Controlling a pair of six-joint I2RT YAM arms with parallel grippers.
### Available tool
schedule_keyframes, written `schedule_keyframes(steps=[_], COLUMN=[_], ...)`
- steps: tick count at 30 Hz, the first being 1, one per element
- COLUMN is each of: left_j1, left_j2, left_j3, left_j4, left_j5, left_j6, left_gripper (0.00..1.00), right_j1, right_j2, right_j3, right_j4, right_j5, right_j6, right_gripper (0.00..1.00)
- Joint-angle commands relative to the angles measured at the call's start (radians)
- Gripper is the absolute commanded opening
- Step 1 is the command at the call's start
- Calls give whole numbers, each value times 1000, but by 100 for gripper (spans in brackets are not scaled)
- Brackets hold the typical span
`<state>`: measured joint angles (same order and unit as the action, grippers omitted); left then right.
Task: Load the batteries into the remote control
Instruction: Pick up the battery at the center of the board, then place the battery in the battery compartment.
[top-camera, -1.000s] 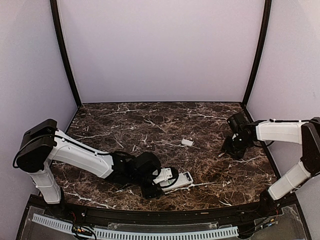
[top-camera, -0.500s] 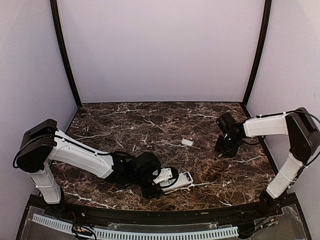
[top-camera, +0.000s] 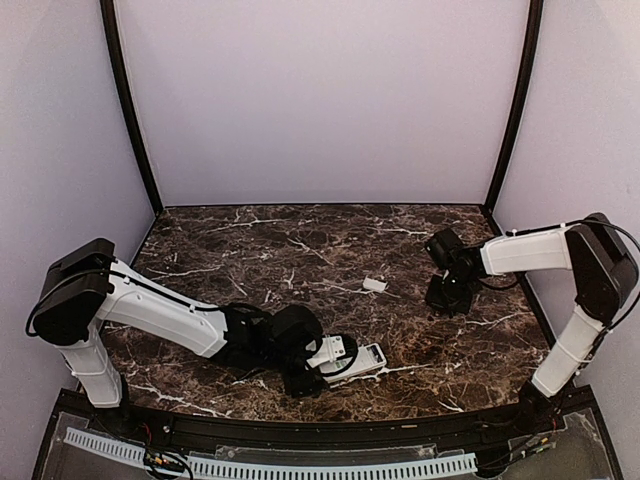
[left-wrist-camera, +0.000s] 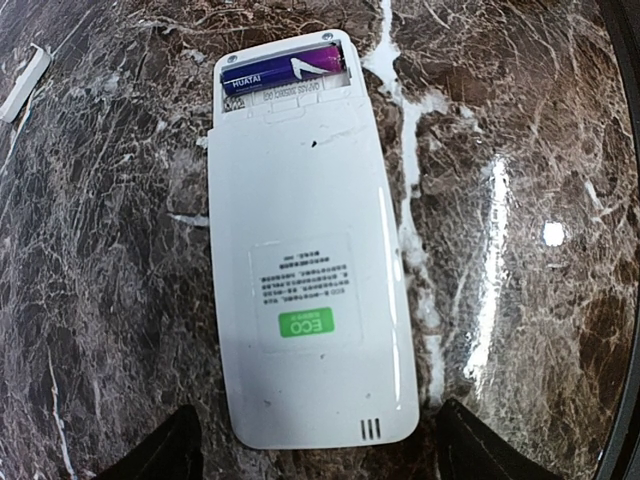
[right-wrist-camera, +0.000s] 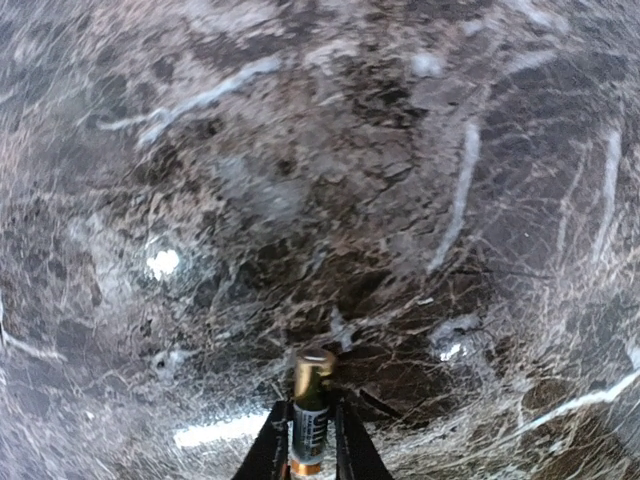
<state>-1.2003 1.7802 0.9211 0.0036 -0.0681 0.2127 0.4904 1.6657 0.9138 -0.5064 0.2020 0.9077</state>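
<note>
The remote control (left-wrist-camera: 310, 250) lies back-up by the bench's (top-camera: 250, 250) near edge, the left gripper (left-wrist-camera: 320, 455) open astride it, seemingly to brace it; near the right edge, the right gripper (right-wrist-camera: 308, 445) pinches a battery (right-wrist-camera: 312, 400) ready for loading.

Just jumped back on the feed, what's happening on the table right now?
The white rectangular plastic remote control lies face down on the dark marble table, compartment open, one purple battery already seated. The left claw straddles its other end, jaws wide. The right claw, off to the right, pinches a second slim dark battery above the table. A small white piece, likely the cover, lies between the arms.
</note>
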Motion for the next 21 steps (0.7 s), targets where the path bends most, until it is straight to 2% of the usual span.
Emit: schedule_keyframes(steps=[1,2,6,10,14,16,21], left_j1=[-2,-2,-2,-2,0,4,8], left_j2=[21,21,17,-9,-62,-91,-128], left_j3=[-11,-11,-10,-12,-19,-20,-43], left_j4=[-51,-50,-54,-50,-45,-44,-22], left_j5=[-27,-27,-34,-29,-19,-11,-14], left_j6=[2,2,1,-6,-11,-10,-7], left_gripper=[79,79,79,79,79,80,80], right_j1=[9,8,10,23,77,109,237], right_j2=[-1,3,-5,-64,-153,-183,-283], right_j3=[-18,-15,-11,-16,-8,0,-14], right_j4=[-20,-20,26,133,188,190,171], right_j5=[-32,-40,-107,-256,-397,-519,-692], right_j6=[-39,-50,-121,-289,-498,-582,-704], right_gripper=[3,0,0,0,0,0,0])
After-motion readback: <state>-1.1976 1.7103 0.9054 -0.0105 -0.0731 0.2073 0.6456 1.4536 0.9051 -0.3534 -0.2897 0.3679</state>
